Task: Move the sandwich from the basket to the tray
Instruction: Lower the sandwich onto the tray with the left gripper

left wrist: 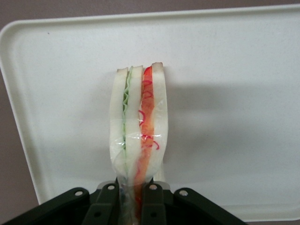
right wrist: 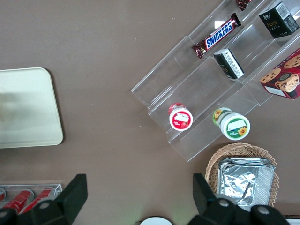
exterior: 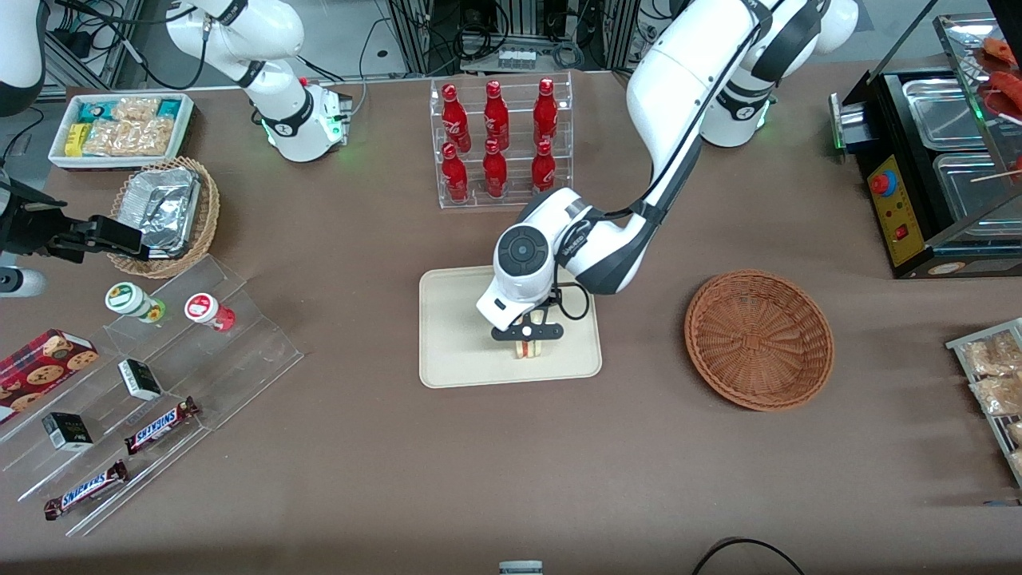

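On the brown desk (exterior: 383, 479) we see, toward the parked arm's end, a clear stepped shelf (exterior: 160, 399) carrying two Snickers bars (exterior: 160, 426), small dark boxes and two round tubs (exterior: 132, 301). Farther from the front camera than the shelf sits a tan wicker basket with a foil container (exterior: 164, 209). In the middle lies the cream tray (exterior: 455, 335), and farther from the camera than the tray stands a clear rack of red bottles (exterior: 499, 140). Our pincer (exterior: 528, 345) hangs over the tray, pinching the sandwich (exterior: 528, 349) by one end. In the wrist view we see the sandwich (left wrist: 138, 136) held on edge above the tray (left wrist: 225, 70), green and red filling showing between the white slices, the black fingers (left wrist: 105, 206) pressed against its wrapped sides. Toward the working arm's end, beside the tray but apart from it, we see the reddish-brown basket (exterior: 758, 339) with nothing in it
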Tool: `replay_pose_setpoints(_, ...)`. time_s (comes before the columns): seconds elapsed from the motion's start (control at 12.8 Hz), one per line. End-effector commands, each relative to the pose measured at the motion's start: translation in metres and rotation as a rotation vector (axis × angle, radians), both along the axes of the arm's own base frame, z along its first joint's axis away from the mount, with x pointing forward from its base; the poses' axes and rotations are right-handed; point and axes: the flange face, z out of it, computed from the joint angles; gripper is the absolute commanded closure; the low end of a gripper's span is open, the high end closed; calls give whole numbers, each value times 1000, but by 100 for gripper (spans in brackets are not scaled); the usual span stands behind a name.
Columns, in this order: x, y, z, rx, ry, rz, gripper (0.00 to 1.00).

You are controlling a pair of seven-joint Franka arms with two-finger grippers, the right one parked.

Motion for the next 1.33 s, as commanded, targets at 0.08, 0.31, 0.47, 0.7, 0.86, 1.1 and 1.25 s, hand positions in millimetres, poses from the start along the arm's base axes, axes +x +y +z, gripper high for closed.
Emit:
replay_pose_setpoints(0.08, -1, -15, -9, 15, -7, 38, 100)
replay_pose_setpoints(0.31, -2, -16, -12, 19, -6, 61, 100)
replay_pose_setpoints(0.47, 0, -17, -9, 17, -12, 83, 100)
replay_pose_setpoints(0.7, 0, -17, -9, 16, -13, 88, 76)
replay_pose_setpoints(0.86, 0, -17, -10, 18, -13, 79, 0)
replay_pose_setpoints(1.1, 0, -17, -8, 16, -17, 72, 0)
replay_pose_setpoints(1.25, 1, -18, 0, 12, -24, 71, 0)
